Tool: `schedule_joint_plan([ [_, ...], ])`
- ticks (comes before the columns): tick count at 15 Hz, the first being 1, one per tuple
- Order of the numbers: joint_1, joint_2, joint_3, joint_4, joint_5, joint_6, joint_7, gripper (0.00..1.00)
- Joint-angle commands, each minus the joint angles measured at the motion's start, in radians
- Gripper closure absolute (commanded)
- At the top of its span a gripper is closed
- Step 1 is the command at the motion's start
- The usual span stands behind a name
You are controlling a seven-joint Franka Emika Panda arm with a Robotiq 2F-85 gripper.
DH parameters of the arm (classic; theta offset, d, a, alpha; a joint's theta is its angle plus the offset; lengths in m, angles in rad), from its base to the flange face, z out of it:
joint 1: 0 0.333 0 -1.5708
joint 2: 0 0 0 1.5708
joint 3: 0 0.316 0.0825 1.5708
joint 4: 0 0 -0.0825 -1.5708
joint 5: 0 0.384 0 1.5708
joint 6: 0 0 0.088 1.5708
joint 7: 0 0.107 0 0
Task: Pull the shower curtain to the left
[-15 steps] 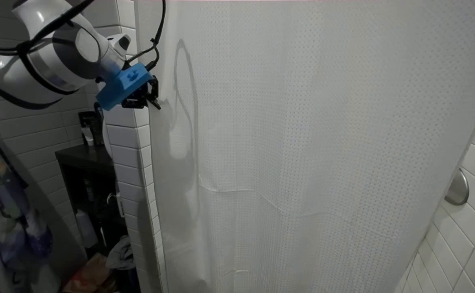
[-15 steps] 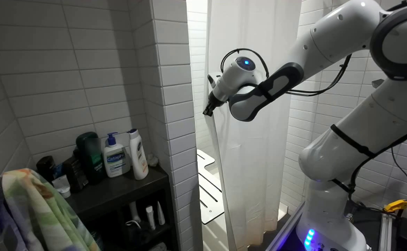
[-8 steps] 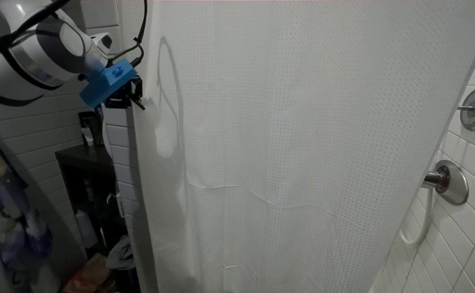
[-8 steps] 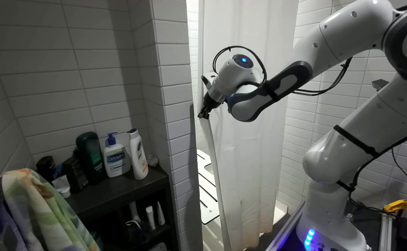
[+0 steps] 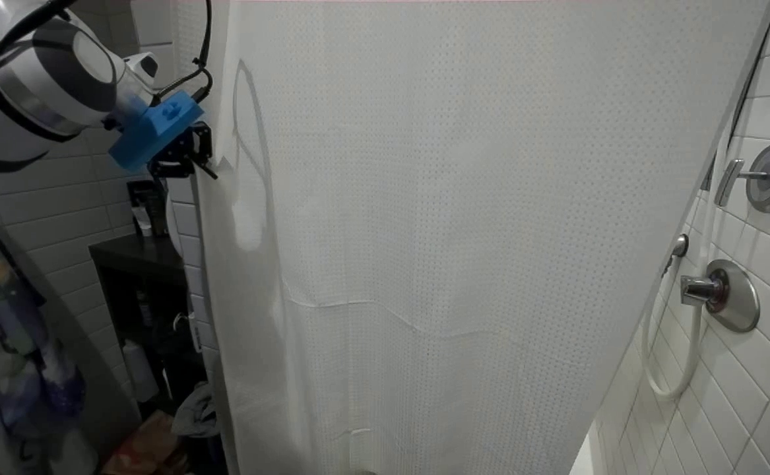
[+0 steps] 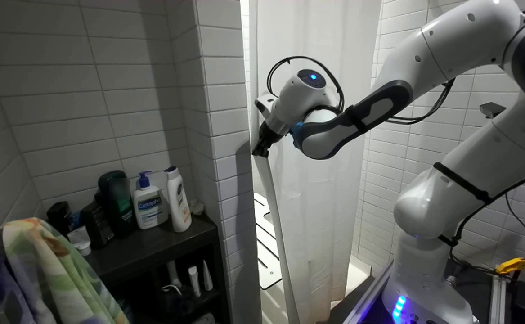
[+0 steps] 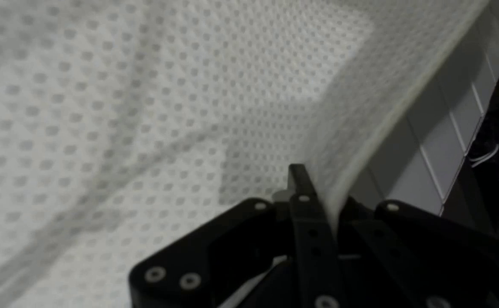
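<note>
The shower curtain (image 5: 437,231) is a tall white dotted sheet filling most of an exterior view. It also hangs behind the arm in an exterior view (image 6: 320,216). My gripper (image 5: 205,165) is at the curtain's left edge, in front of the tiled wall corner. In an exterior view the gripper (image 6: 260,152) points down at the curtain's edge, close to that corner. In the wrist view the gripper (image 7: 325,199) is shut with the curtain's edge (image 7: 356,158) pinched between its fingers. The right fingertip is partly hidden behind the fabric.
The tiled wall corner (image 6: 224,148) stands just left of the gripper. A dark shelf (image 6: 168,245) holds bottles, with a towel (image 6: 55,265) in front. A white slatted seat (image 6: 269,265) is behind the curtain. Shower valves (image 5: 734,297) and a hose (image 5: 691,356) are at right.
My gripper and the curtain's edge have moved left in both exterior views. The curtain's far edge has also shifted left, so shower valves and the hose now show at right.
</note>
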Motion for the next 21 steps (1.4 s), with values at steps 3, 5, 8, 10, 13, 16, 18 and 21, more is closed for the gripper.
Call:
schedule_joint_plan([
  [3,0.040,0.013,-0.007,-0.067,-0.037,-0.044,-0.014,1.00],
  [5,0.027,0.014,-0.011,-0.063,-0.042,-0.037,-0.005,1.00],
  [8,0.010,0.022,-0.033,-0.060,-0.039,-0.041,-0.002,0.69],
  [10,0.009,0.040,-0.052,-0.080,-0.036,-0.052,-0.007,0.57],
  [13,0.010,0.071,-0.087,-0.081,-0.029,-0.070,-0.018,0.35],
  [16,0.035,0.072,-0.141,-0.082,-0.001,-0.101,-0.042,0.14],
  [18,0.060,0.036,-0.190,-0.083,0.035,-0.152,-0.068,0.02],
  [21,0.076,-0.057,-0.266,-0.076,0.098,-0.279,-0.116,0.00],
])
